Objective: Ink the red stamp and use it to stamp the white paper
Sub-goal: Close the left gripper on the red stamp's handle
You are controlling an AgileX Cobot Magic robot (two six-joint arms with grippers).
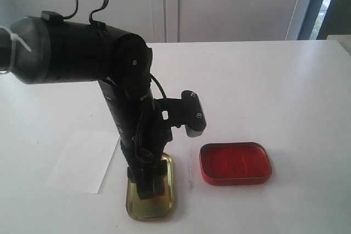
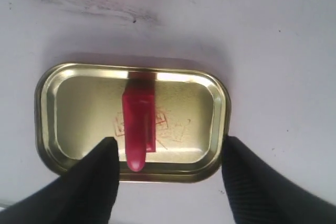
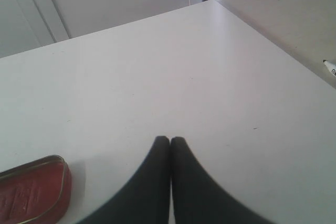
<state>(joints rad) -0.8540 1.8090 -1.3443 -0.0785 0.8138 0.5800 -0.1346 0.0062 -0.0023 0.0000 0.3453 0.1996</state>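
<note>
1. Black fingers of the left gripper sit closest to the lens in the left wrist view. They are spread wide, with nothing clamped between them.
2. Between those fingers, clear of both, is the red stamp. A gap shows on either side of it, and its rounded handle end points toward the camera.
3. It rests on the floor of a shallow gold lid, over some faint red print marks. One fingertip overlaps the lid's floor in that view, and the other sits just outside the lid's rim.
4. In the exterior view, the left arm reaches in from the upper left of the frame and bends down to the lid at the lower centre. The gripper hangs low over the lid, and most of the stamp is hidden behind it.
5. At the lower left of the frame, the white paper lies flat and looks plain. It is just beside the lid, but a narrow strip of bare table shows between the two.
6. Right of the lid, in the lower right-centre of the frame, a red ink tin lies open. A strip of bare white table separates it from the lid.
7. In the right wrist view, the right gripper has its fingers pressed together and holds nothing. It is above bare table, with one end of the red tin nearby.
</note>
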